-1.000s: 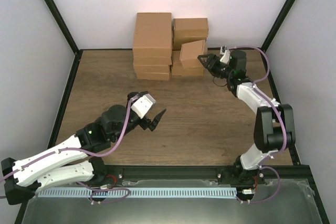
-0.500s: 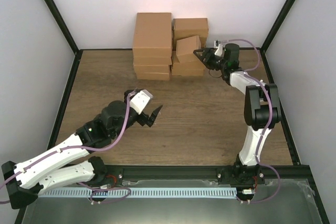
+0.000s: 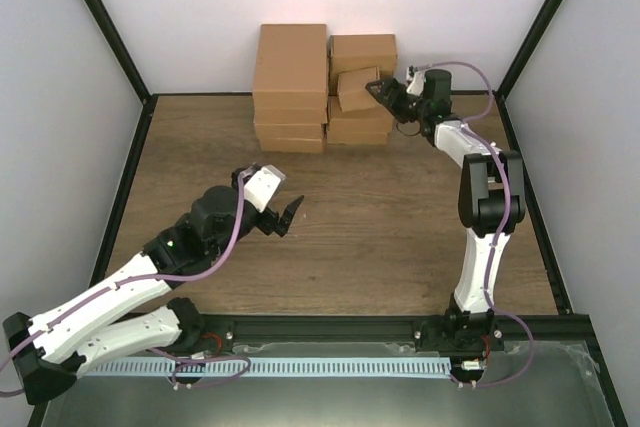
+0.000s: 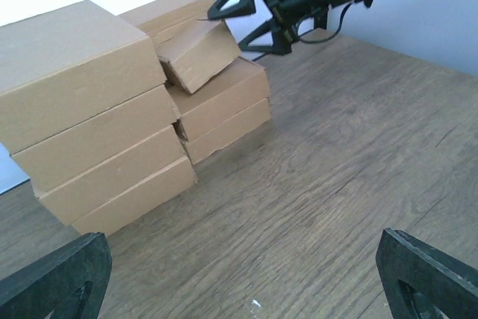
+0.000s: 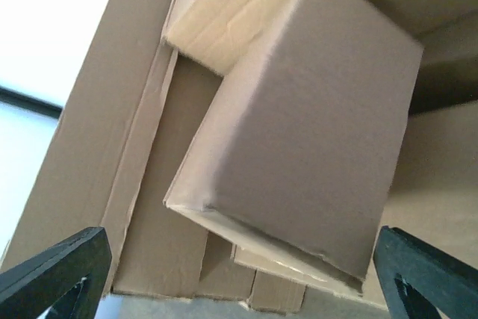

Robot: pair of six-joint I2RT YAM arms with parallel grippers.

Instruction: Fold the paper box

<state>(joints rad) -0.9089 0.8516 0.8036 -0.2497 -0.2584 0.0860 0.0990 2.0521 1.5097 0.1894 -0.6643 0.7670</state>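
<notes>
both arms are built of white shells on the long links and black housings at the joints. the left arm has a lilac cable running along it and a small green light on a black joint. the right arm carries a like cable near its wrist. the left gripper and right gripper have black, wedge-shaped fingers.

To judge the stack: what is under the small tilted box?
Two flat brown boxes, stacked, lie under the small tilted box. Its underside and rear edge are covered.
</notes>
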